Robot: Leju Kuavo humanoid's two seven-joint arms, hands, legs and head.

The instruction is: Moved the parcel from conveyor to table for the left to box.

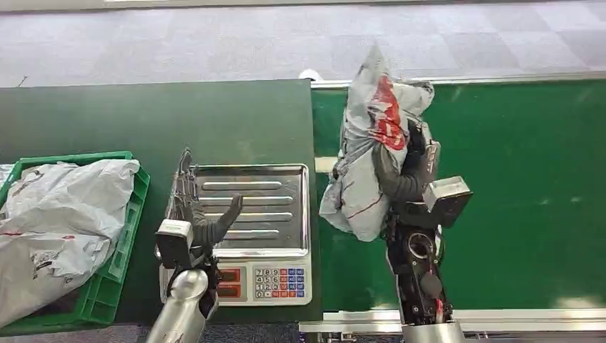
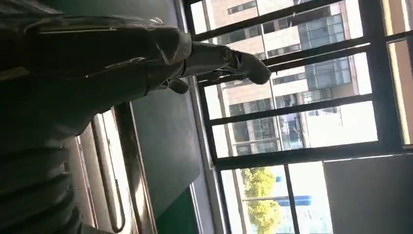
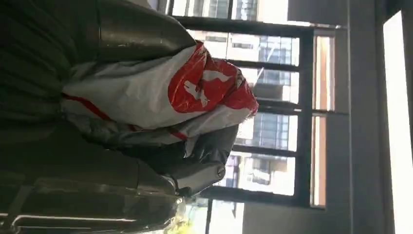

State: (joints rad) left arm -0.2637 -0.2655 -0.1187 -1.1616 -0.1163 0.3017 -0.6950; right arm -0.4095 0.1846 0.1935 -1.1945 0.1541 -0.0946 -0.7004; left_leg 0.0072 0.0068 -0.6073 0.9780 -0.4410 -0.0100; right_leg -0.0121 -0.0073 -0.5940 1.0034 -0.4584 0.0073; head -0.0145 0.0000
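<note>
While the right hand (image 1: 406, 171) grips the grey parcel (image 1: 368, 143) with the red print, holding it over the conveyor's left edge beside the table, the transfer step looks to be under way and not yet finished. The parcel appears lifted rather than lying on the green conveyor belt (image 1: 529, 186), though I cannot tell for certain. The left hand (image 1: 207, 221) hovers with fingers spread and nothing in them over the near left corner of the weighing scale (image 1: 264, 214). Next, I judge, the parcel must be carried leftward onto the dark green table (image 1: 143, 121), probably onto the scale's steel tray, within the left hand's reach. A green crate (image 1: 107, 279) at the table's left edge holds more grey bags (image 1: 57, 214). Grey carpet (image 1: 214, 39) lies beyond, and the wrist views show tall windows (image 2: 302, 122).
</note>
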